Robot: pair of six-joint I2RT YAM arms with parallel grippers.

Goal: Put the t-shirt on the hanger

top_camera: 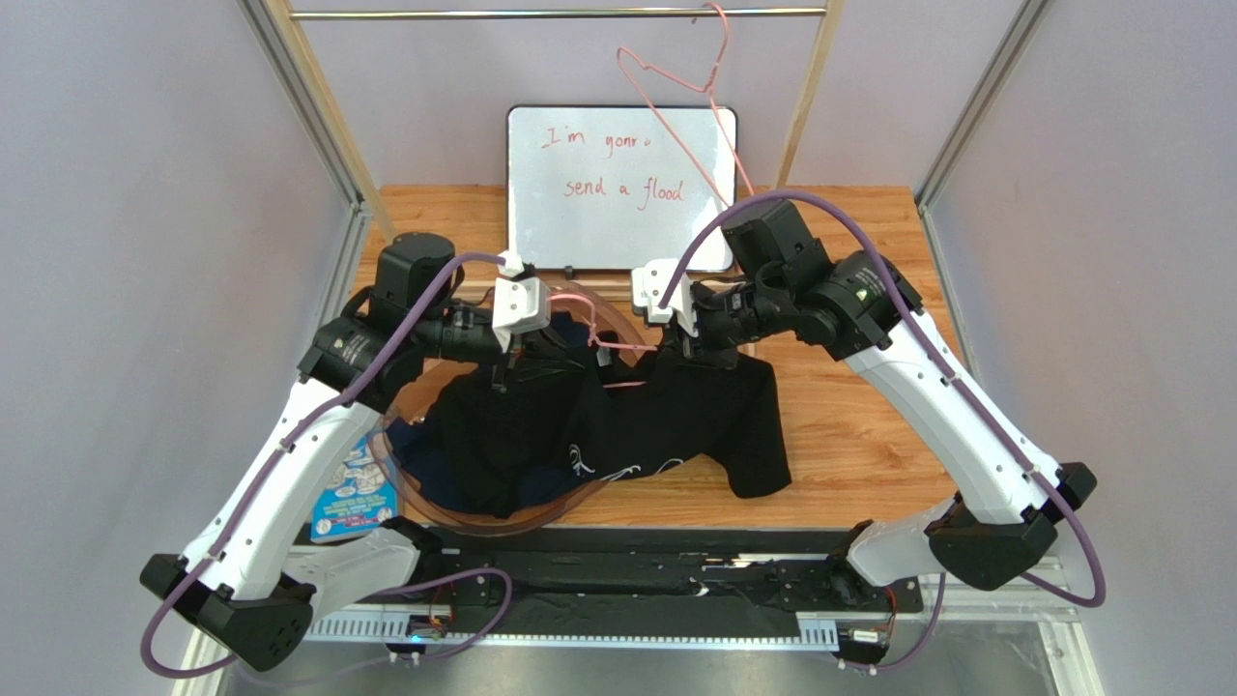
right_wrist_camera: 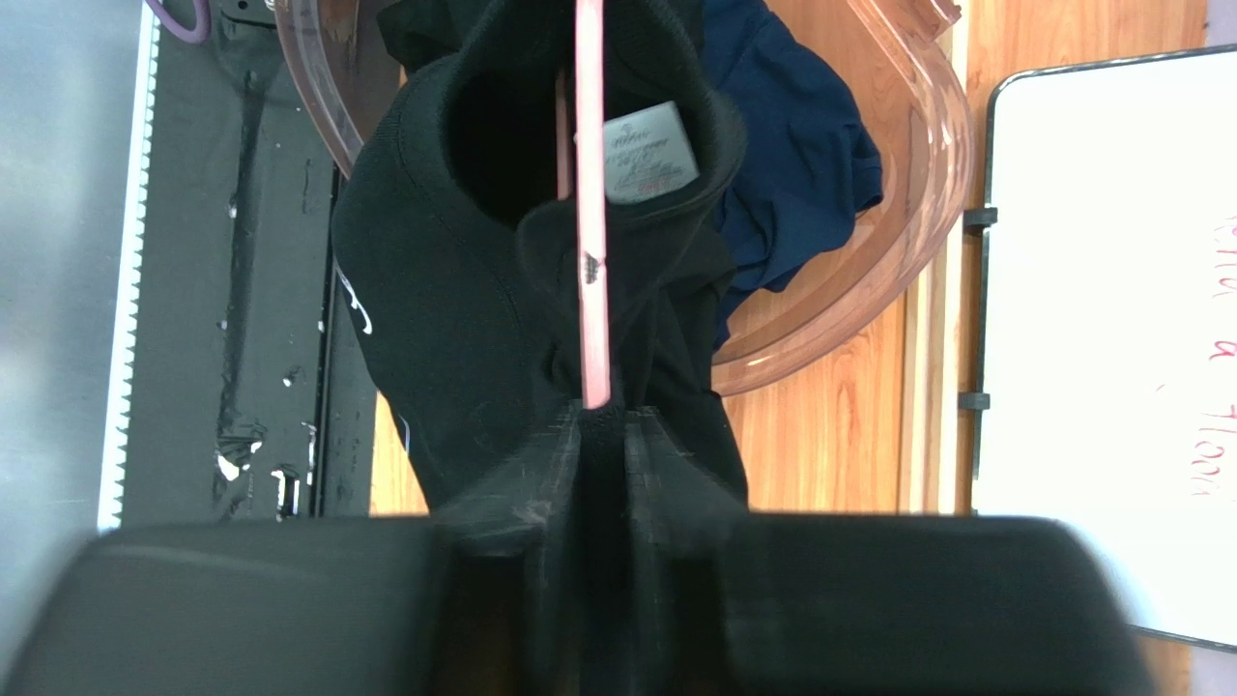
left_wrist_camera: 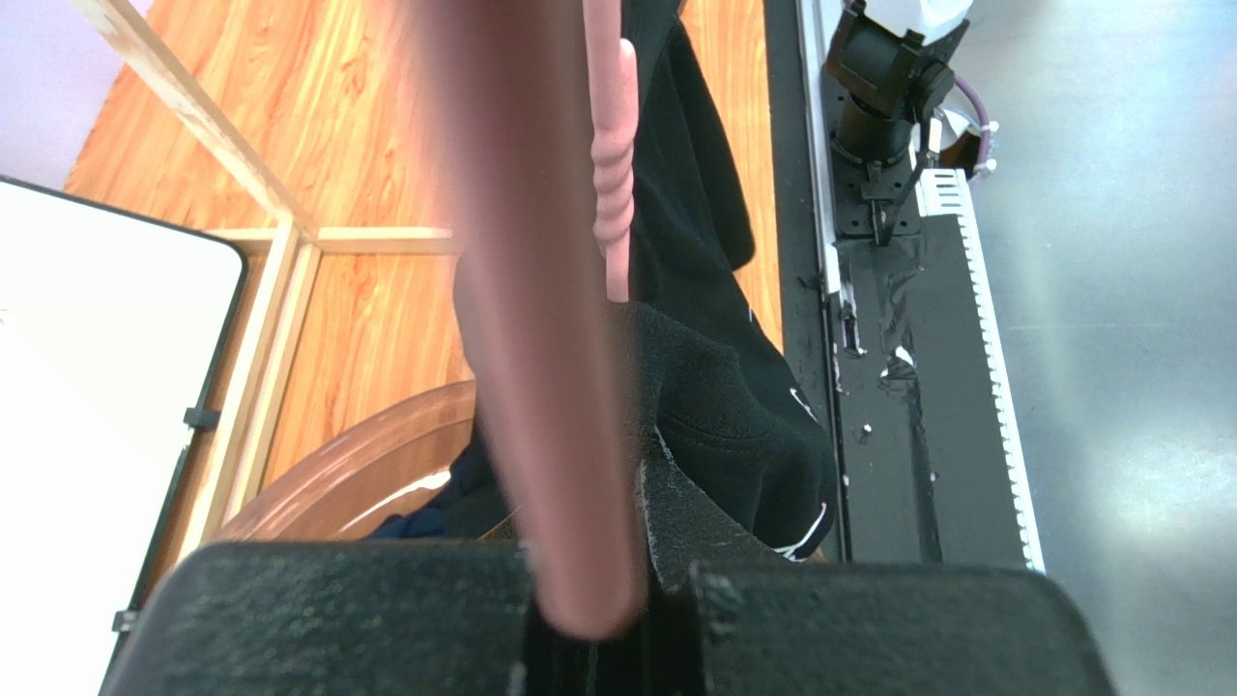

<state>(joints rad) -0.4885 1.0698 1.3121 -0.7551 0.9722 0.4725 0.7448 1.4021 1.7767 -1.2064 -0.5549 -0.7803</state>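
The black t-shirt (top_camera: 625,421) is draped over the basket's rim, its white script print facing down toward the near edge. The pink wire hanger (top_camera: 584,303) sits at its collar between my two grippers. My left gripper (top_camera: 517,360) is shut on shirt fabric, with the hanger wire (left_wrist_camera: 545,363) right beside it. My right gripper (top_camera: 672,348) is shut on one end of the hanger (right_wrist_camera: 591,261), which runs through the collar opening with the white label (right_wrist_camera: 643,151). The shirt (right_wrist_camera: 465,290) is bunched round the right fingertips (right_wrist_camera: 559,435).
A clear pinkish basket (top_camera: 389,461) under the shirt holds a plain navy garment (right_wrist_camera: 784,131). A second pink hanger (top_camera: 675,87) hangs from the rail (top_camera: 552,13) at the back. A whiteboard (top_camera: 622,186) stands behind the grippers. A blue leaflet (top_camera: 349,493) lies left of the basket.
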